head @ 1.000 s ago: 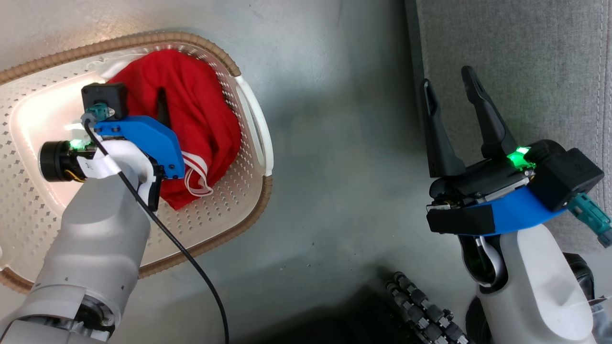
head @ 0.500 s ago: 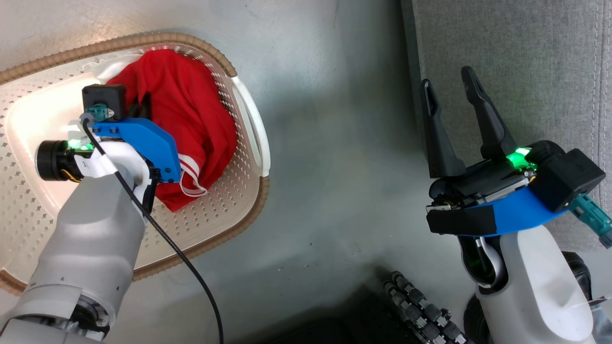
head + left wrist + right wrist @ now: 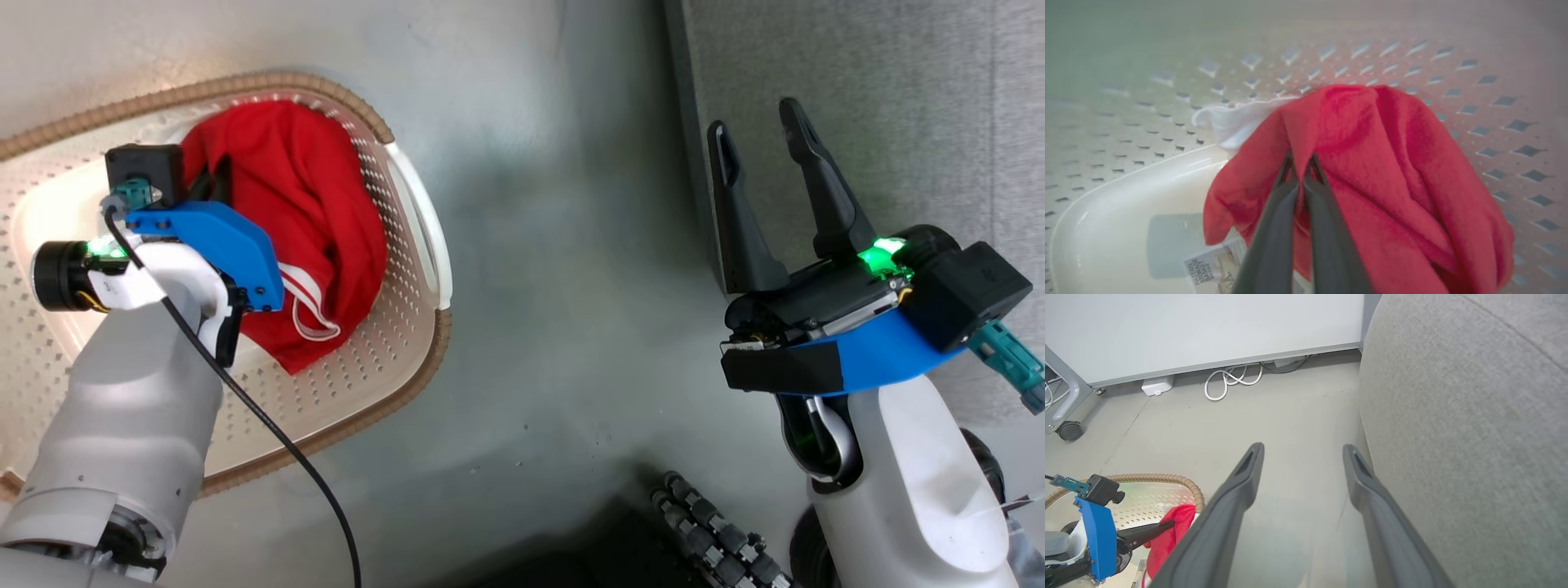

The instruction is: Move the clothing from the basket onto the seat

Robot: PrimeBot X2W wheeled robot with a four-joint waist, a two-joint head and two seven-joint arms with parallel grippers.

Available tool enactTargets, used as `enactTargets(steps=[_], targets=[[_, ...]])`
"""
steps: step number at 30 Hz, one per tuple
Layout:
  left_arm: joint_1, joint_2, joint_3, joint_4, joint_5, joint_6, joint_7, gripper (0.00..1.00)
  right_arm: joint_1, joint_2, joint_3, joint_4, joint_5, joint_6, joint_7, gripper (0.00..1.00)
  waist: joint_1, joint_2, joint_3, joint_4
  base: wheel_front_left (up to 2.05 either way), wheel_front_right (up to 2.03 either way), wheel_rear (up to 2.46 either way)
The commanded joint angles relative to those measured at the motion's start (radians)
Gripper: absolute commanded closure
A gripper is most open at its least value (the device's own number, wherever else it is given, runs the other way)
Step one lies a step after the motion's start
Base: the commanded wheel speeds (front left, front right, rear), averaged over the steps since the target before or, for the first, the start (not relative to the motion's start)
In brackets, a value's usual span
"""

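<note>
Red clothing (image 3: 326,212) with white stripe trim lies bunched in the right end of the cream perforated basket (image 3: 351,384). My left gripper (image 3: 1300,159) reaches down into the basket and is shut on a raised fold of the red clothing (image 3: 1392,183); a white part (image 3: 1233,122) pokes out behind it. The right wrist view shows the left gripper (image 3: 1161,527) touching the clothing (image 3: 1167,543) under the brown rim (image 3: 1180,482). My right gripper (image 3: 753,118) hangs open and empty at the edge of the grey seat (image 3: 898,122), also beside the seat (image 3: 1474,437) in its own view (image 3: 1302,449).
Bare grey floor (image 3: 555,286) separates the basket from the seat. A black cable (image 3: 269,433) trails from my left wrist. Against the far wall lie white cables (image 3: 1229,379), a white box (image 3: 1157,386) and a caster wheel (image 3: 1069,430). My base's ribbed black conduit (image 3: 718,531) sits low.
My left gripper has shut on a fold of the red clothing, pulling the cloth up toward it. The head camera has shifted slightly. The right arm has risen slightly.
</note>
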Motion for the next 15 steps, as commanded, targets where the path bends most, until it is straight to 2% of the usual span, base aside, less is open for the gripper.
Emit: enactTargets(steps=[1, 6, 15], targets=[[0.004, 0.002, -0.002, 0.0, -0.004, -0.002, -0.006, 1.0, -0.014, 0.003, 0.001, 0.003, 0.003, 0.0, -0.004, 0.0, 0.0, 0.0, -0.019, 0.003, 0.0, 0.0, 0.0], [0.045, -0.024, 0.001, 0.001, -0.017, -0.011, -0.026, 1.0, -0.008, 0.002, -0.01, 0.02, -0.014, 0.0, -0.004, 0.0, 0.0, 0.0, -0.105, 0.025, 0.0, 0.0, 0.0], [0.154, -0.092, -0.012, -0.031, -0.026, -0.044, -0.046, 1.0, 0.05, 0.002, -0.049, 0.069, -0.056, 0.0, -0.001, 0.0, 0.0, 0.0, -0.317, 0.105, 0.0, 0.0, 0.0]])
